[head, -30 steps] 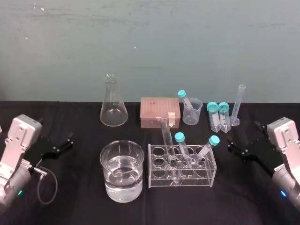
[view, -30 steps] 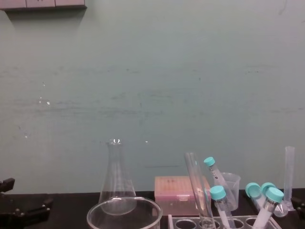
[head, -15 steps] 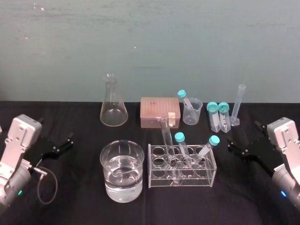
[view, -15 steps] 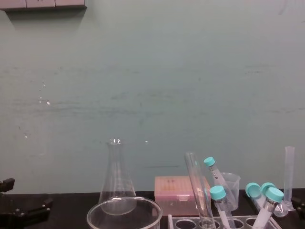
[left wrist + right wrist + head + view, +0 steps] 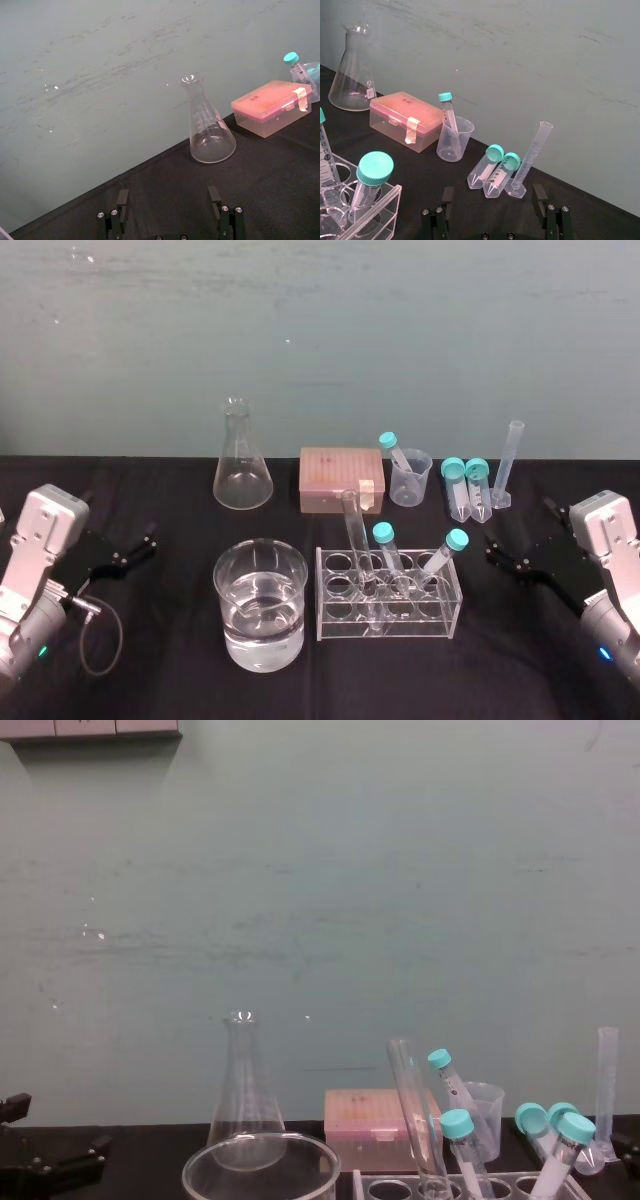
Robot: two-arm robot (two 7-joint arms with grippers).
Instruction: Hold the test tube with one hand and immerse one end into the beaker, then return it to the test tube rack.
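Nothing can be read for certain. The conical flask bears a small white printed patch and faint scale marks. The teal-capped tube in the test tube rack and the graduated cylinder carry printed graduations, all too small to make out.

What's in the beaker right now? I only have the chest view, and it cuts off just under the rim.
Observer: In the head view, the beaker holds clear liquid, up to about half its height.
Operator: Where is the test tube seated?
Observer: The test tube leans in the test tube rack, and its bottom rests in a hole. Two teal-capped tubes stand in holes to its right.
Operator: Are both grippers ready?
Observer: The wrist views show the left gripper and the right gripper both open and empty, parked at either side of the table.
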